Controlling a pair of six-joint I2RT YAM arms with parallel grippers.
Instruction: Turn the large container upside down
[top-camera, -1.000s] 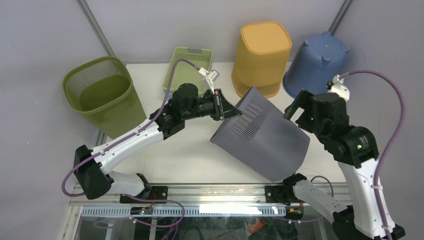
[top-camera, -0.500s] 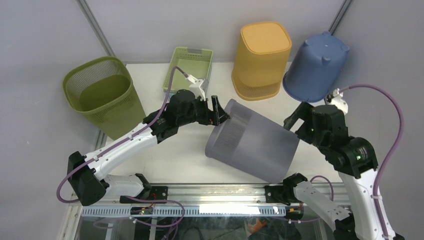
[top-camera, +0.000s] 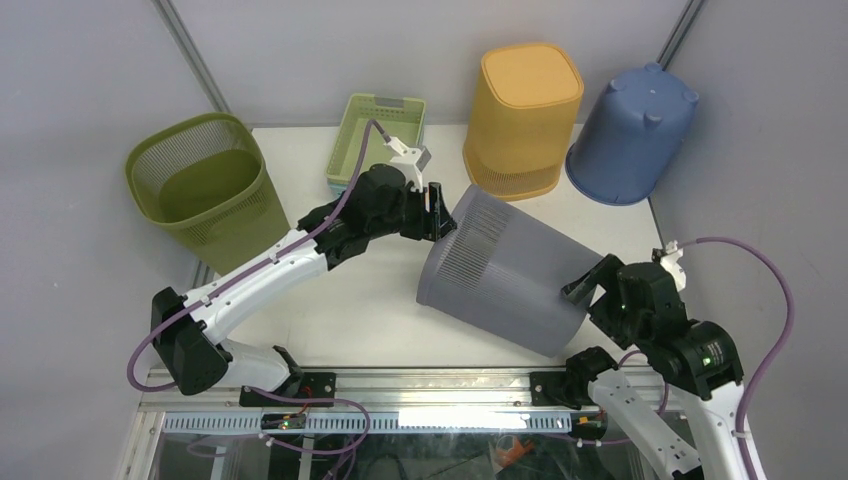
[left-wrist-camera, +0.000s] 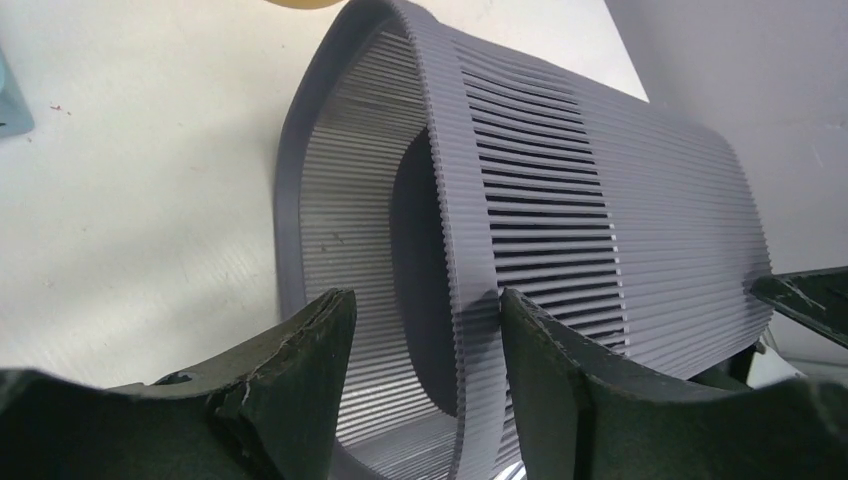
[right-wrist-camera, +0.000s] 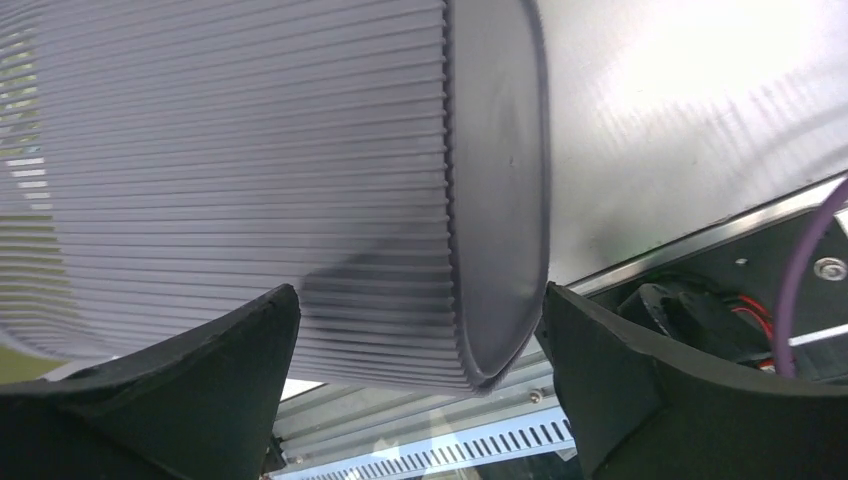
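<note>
The grey ribbed bin (top-camera: 510, 275) is lying on its side between my two grippers.

It is resting tilted on the white table (top-camera: 350, 300), with its long axis running from the open mouth at the far left to the closed base at the near right. My left gripper (top-camera: 440, 210) is standing partly open astride the mouth rim, not clamping it. My right gripper (top-camera: 590, 280) is gaping wide around the base edge and gripping nothing. I judge the base must rise next, and the right arm is nearer to it.
</note>
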